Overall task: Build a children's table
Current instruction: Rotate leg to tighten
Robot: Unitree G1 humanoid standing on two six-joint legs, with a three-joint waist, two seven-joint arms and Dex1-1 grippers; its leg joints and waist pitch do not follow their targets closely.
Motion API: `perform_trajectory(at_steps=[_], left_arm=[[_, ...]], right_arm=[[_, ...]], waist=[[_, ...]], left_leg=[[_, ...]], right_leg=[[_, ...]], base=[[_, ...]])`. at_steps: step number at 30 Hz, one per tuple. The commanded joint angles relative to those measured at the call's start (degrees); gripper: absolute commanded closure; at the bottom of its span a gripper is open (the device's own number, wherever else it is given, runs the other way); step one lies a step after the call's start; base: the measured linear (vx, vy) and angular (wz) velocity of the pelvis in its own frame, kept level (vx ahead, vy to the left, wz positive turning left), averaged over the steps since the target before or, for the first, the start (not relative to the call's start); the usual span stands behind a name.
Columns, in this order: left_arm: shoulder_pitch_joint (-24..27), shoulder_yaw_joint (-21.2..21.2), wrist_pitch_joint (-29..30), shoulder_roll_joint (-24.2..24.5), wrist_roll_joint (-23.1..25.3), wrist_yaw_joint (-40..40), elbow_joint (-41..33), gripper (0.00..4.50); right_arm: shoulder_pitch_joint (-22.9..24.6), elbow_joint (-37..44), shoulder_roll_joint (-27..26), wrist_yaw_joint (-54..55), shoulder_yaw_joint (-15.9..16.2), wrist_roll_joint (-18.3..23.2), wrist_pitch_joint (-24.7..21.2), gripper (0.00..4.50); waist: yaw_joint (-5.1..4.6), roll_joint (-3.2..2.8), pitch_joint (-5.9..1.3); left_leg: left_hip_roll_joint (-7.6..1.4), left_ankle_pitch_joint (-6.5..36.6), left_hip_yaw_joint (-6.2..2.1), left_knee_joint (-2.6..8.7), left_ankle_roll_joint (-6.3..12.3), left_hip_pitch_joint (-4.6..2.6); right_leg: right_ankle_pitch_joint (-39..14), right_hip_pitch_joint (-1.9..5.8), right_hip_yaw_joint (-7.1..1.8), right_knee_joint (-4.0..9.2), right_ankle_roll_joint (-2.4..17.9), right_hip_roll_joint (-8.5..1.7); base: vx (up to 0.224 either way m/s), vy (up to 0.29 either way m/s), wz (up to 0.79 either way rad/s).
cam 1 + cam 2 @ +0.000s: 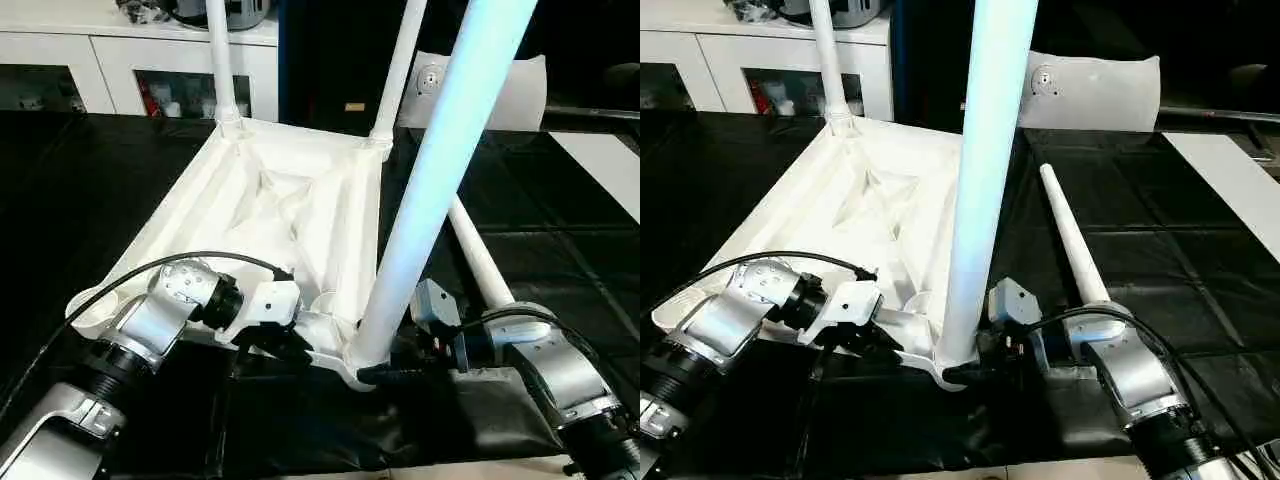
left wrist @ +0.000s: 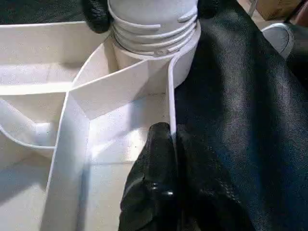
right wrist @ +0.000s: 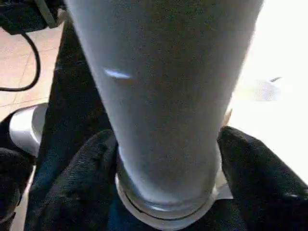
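Observation:
The white tabletop (image 1: 300, 200) lies upside down on the black mat, ribbed underside facing up. Two white legs (image 1: 222, 60) (image 1: 400, 60) stand in its far corner sockets. A third leg (image 1: 440, 150) rises from the near right corner socket, tilted slightly. My right gripper (image 1: 385, 372) is shut around that leg's base, one black finger (image 3: 82, 178) on each side of it. My left gripper (image 1: 290, 345) is shut on the tabletop's near rim (image 2: 171, 96), close to that socket. The fourth leg (image 1: 1070, 235) lies loose on the mat, right of the tabletop.
White cabinets (image 1: 100, 60) stand along the back left. A white chair back stands at the back right. A black mat (image 1: 100, 180) covers the work surface, with a white sheet (image 1: 610, 170) at its right edge.

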State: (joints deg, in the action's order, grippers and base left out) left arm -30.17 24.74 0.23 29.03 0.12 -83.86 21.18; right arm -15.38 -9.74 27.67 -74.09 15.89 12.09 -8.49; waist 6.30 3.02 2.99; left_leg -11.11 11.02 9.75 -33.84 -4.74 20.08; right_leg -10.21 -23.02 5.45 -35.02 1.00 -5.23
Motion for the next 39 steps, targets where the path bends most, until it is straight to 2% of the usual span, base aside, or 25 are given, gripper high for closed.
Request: perform_trajectory(at_steps=[1,3,7,8,10,11,13,15,16,17,18,19,20,23,24,26,27,28,29,31,32,33,34,36,39], left_arm=[[-0.98,1.94,-1.41,-0.03,0.36,-2.5,-0.37,4.5],[-1.03,1.99,-1.56,0.01,0.37,-2.53,-0.22,4.5],[-0.94,2.05,-1.71,0.08,0.42,-2.55,-0.15,4.5],[-0.71,1.9,-1.42,0.09,0.41,-2.19,-0.25,4.5],[-0.55,1.78,-1.24,0.09,0.39,-1.92,-0.28,4.5],[0.0,1.15,0.08,-0.2,0.0,-0.78,-0.99,4.5],[0.95,0.0,2.75,-0.95,-0.25,2.16,-2.51,4.5],[3.79,-3.33,11.21,-3.71,-1.12,10.79,-7.62,4.5],[3.79,-3.33,11.21,-3.71,-1.12,10.79,-7.62,4.5],[5.24,-5.03,16.4,-5.71,-1.49,15.43,-10.71,4.5],[5.24,-5.03,16.4,-5.71,-1.49,15.43,-10.71,4.5],[6.51,-6.21,20.59,-7.9,-1.33,19.46,-13.55,4.5],[7.59,-7.36,24.31,-10.29,-1.36,23.14,-15.71,4.5],[9.49,-9.4,29.91,-15.78,0.3,31.68,-18.69,4.5],[9.49,-9.4,29.91,-15.78,0.3,31.68,-18.69,4.5],[9.63,-9.53,30.32,-16.5,0.64,32.71,-18.82,4.5],[9.86,-9.74,30.99,-17.67,1.17,34.38,-19.03,4.5],[9.99,-9.99,32.55,-20.2,2.65,38.17,-19.36,4.5],[9.62,-10.36,33.63,-23.0,3.63,41.9,-19.4,4.5],[9.12,-10.22,34.29,-24.71,4.27,44.35,-19.58,4.5],[8.7,-10.07,34.51,-25.5,4.54,45.53,-19.59,4.5],[8.29,-9.8,34.21,-25.29,4.44,45.41,-19.36,4.5],[8.27,-9.64,35.27,-25.22,4.63,45.55,-20.04,4.5],[8.39,-9.01,36.04,-24.26,5.32,44.96,-21.02,4.5],[8.67,-8.63,35.56,-20.62,5.93,41.91,-21.28,4.5]], right_arm=[[-1.17,-0.33,0.23,-0.89,-0.09,1.06,0.0,1.43],[-1.17,-0.3,0.19,-1.04,-0.04,1.16,-0.13,1.68],[-0.89,-0.08,0.04,-1.3,0.06,1.26,-0.27,1.79],[-0.58,0.22,-0.25,-1.22,0.09,1.55,-0.7,1.79],[-0.38,0.42,-0.45,-1.15,0.11,1.79,-1.01,1.8],[0.18,1.16,-1.04,-0.43,-0.11,2.46,-1.93,1.8],[1.19,2.57,-2.17,1.64,-0.41,3.2,-3.81,1.81],[3.31,5.53,-7.1,10.36,-1.41,3.82,-8.04,1.81],[3.31,5.53,-7.1,10.36,-1.41,3.82,-8.04,1.81],[3.74,6.22,-10.32,15.95,-1.6,3.1,-10.58,1.81],[3.74,6.22,-10.32,15.95,-1.6,3.1,-10.58,1.84],[3.78,5.38,-13.23,20.32,-1.47,1.8,-11.39,1.85],[3.67,4.06,-16.01,24.14,-1.46,0.72,-11.51,1.85],[2.71,0.34,-22.14,32.06,-1.66,-1.31,-11.59,1.85],[2.71,0.34,-22.14,32.06,-1.66,-1.31,-11.59,1.85],[2.41,-0.13,-22.92,33.1,-1.77,-1.55,-11.71,1.85],[1.92,-0.89,-24.17,34.77,-1.95,-1.92,-11.9,1.85],[0.77,-2.07,-26.92,38.23,-2.38,-2.71,-12.83,1.85],[-0.39,-3.12,-29.21,41.73,-2.75,-3.72,-14.2,1.85],[-0.97,-3.37,-30.72,43.99,-3.26,-3.83,-15.1,1.85],[-1.24,-3.42,-31.39,45.07,-3.56,-3.76,-15.58,1.85],[-0.88,-2.97,-31.0,44.93,-3.81,-3.48,-15.15,1.85],[-0.51,-2.61,-30.9,45.05,-4.08,-3.62,-14.79,1.5],[0.13,-2.1,-30.55,45.43,-4.8,-3.89,-14.66,1.16],[2.26,-0.1,-27.56,43.79,-6.26,-3.56,-12.88,1.06]], waist=[[-0.42,0.05,-3.5],[-0.41,0.04,-3.53],[-0.4,-0.04,-3.59],[-0.39,-0.21,-3.56],[-0.41,-0.11,-3.57],[-0.36,-0.33,-3.53],[-0.45,-0.24,-3.56],[-0.4,-0.62,-3.38],[-0.7,-0.54,-3.24],[-1.1,-0.46,-3.07],[-1.66,-0.33,-2.86],[-1.95,-0.37,-2.88],[-2.86,-0.2,-2.91],[-4.52,0.01,-2.74],[-4.79,-0.01,-2.58],[-4.72,-0.14,-2.69],[-4.75,0.16,-2.73],[-4.83,0.03,-2.7],[-5.1,-0.14,-2.65],[-5.5,-0.18,-2.86],[-5.54,-0.4,-2.95],[-5.53,-0.55,-3.11],[-5.46,-0.55,-3.26],[-5.24,-0.75,-3.44],[-4.81,-0.82,-3.63]], left_leg=[[-2.47,11.23,-0.3,4.19,2.22,-0.12],[-2.48,10.88,-0.32,4.19,2.22,-0.12],[-2.48,10.35,-0.28,4.13,2.39,-0.13],[-2.46,10.53,-0.31,4.15,2.33,-0.12],[-2.44,10.75,-0.28,4.14,2.27,-0.11],[-2.44,11.11,-0.3,4.18,2.1,-0.16],[-2.56,11.18,-0.32,4.25,1.77,-0.15],[-2.66,11.44,-0.43,4.4,1.3,-0.17],[-2.85,12.06,-0.42,4.61,0.84,-0.1],[-2.47,15.46,-0.55,4.67,-0.26,-0.22],[-2.14,16.32,-0.86,4.8,-0.69,0.19],[-2.11,16.88,-0.94,4.79,-0.96,0.19],[-2.34,17.35,-1.04,4.78,-1.6,0.3],[-1.65,18.52,-1.29,4.29,-0.87,0.41],[-1.36,18.95,-1.27,4.08,-0.31,0.22],[-1.11,19.19,-1.12,3.7,0.72,-0.3],[-1.2,18.83,-1.05,3.76,0.96,-0.2],[-1.33,18.62,-1.11,3.9,1.01,-0.09],[-1.47,18.92,-1.36,4.26,0.63,0.3],[-1.59,18.93,-1.37,4.35,0.37,0.19],[-1.63,18.66,-1.39,4.42,0.48,0.16],[-1.72,17.72,-1.32,4.48,1.01,0.31],[-1.82,16.71,-1.15,4.53,1.59,0.4],[-1.91,14.54,-0.94,4.51,2.33,0.48],[-1.84,11.82,-0.6,4.27,3.14,0.57]], right_leg=[[-14.32,3.06,-3.42,4.14,10.49,-3.63],[-13.91,3.07,-3.41,4.05,10.51,-3.61],[-12.37,3.07,-3.41,3.88,11.06,-3.55],[-12.47,3.09,-3.4,3.87,11.12,-3.55],[-12.69,3.12,-3.4,3.93,11.09,-3.56],[-13.18,3.09,-3.4,3.97,11.07,-3.56],[-12.82,3.17,-3.44,3.85,11.11,-3.54],[-12.74,3.07,-3.46,3.9,11.28,-3.59],[-13.03,3.11,-3.51,3.79,11.2,-3.49],[-20.96,3.05,-3.25,4.58,9.26,-3.63],[-25.78,3.14,-2.91,5.24,7.31,-3.62],[-27.74,3.16,-2.83,5.42,6.34,-3.66],[-28.83,3.0,-2.82,5.48,5.78,-3.83],[-35.22,2.62,-2.25,6.75,3.2,-3.83],[-37.17,2.23,-2.05,7.33,2.12,-3.62],[-38.56,1.79,-2.11,7.84,1.35,-3.59],[-37.78,1.75,-2.18,7.74,1.48,-3.5],[-36.79,1.72,-2.22,7.51,1.83,-3.42],[-35.3,2.0,-2.0,7.28,2.21,-3.32],[-32.89,2.01,-2.18,6.93,2.79,-3.2],[-31.73,2.09,-2.24,6.79,3.14,-3.25],[-28.77,2.23,-2.45,6.62,3.81,-3.26],[-25.71,2.33,-2.68,6.32,4.54,-3.19],[-21.24,2.41,-3.03,5.88,6.0,-3.14],[-16.41,2.66,-3.18,5.39,7.66,-3.18]], base=[[0.0,0.0,0.0],[0.0,0.0,0.0],[0.0,0.0,0.0],[0.0,0.0,0.0],[0.0,0.0,0.0],[0.0,0.0,0.0],[0.0,0.0,0.0],[0.0,0.0,0.0],[0.0,0.0,0.0],[0.0,0.0,0.0],[0.0,0.0,0.0],[0.0,0.0,0.0],[0.0,0.0,0.0],[0.0,0.0,0.0],[0.0,0.0,0.0],[0.0,0.0,0.0],[0.0,0.0,0.0],[0.0,0.0,0.0],[0.0,0.0,0.0],[0.0,0.0,0.0],[0.0,0.0,0.0],[0.0,0.0,0.0],[0.0,0.0,0.0],[0.0,0.0,0.0],[0.0,0.0,0.0]])
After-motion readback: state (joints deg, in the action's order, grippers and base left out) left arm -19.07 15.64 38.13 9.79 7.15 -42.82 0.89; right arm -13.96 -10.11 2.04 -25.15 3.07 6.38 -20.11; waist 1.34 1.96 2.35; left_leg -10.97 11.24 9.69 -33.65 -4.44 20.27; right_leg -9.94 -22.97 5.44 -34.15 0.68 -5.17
